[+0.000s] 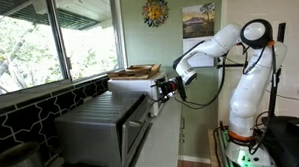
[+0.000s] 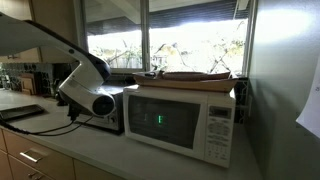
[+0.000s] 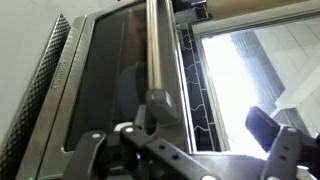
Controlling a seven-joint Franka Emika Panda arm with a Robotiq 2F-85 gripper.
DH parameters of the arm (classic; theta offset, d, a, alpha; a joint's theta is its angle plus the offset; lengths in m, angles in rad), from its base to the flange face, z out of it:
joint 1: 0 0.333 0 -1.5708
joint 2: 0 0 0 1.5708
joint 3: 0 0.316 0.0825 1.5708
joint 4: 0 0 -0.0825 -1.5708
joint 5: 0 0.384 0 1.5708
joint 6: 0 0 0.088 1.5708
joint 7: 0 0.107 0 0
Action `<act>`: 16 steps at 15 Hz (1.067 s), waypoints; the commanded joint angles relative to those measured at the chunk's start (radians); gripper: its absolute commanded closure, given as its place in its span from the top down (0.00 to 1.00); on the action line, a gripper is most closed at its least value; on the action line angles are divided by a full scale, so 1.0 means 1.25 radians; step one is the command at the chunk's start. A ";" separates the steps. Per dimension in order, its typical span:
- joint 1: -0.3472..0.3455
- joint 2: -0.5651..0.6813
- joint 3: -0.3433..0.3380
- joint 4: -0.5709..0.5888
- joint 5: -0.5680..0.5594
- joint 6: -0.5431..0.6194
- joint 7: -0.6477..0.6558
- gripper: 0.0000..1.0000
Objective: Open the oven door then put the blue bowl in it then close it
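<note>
The silver-grey oven (image 1: 96,130) stands on the counter below the window. Its door (image 3: 110,80) is dark glass in a metal frame, with a long bar handle (image 3: 155,45) along its top edge. In an exterior view the door (image 1: 139,134) looks shut. My gripper (image 3: 210,120) is open right at the handle; one finger lies against the bar and the other hangs free beside it. In an exterior view the gripper (image 1: 163,90) sits at the oven's upper front edge. The blue bowl is out of view.
A white microwave (image 2: 180,120) stands beside the oven, also seen behind it (image 1: 130,84), with a wooden tray (image 1: 134,71) on top. A black tiled backsplash (image 1: 30,113) and windows run behind the counter. The robot base (image 1: 246,120) stands at the right.
</note>
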 commanded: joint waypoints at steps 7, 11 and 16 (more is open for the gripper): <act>-0.055 -0.193 0.123 -0.025 -0.080 0.269 0.086 1.00; -0.051 -0.272 0.158 -0.005 -0.278 0.315 0.181 1.00; -0.035 -0.368 0.165 0.033 -0.557 0.260 0.280 1.00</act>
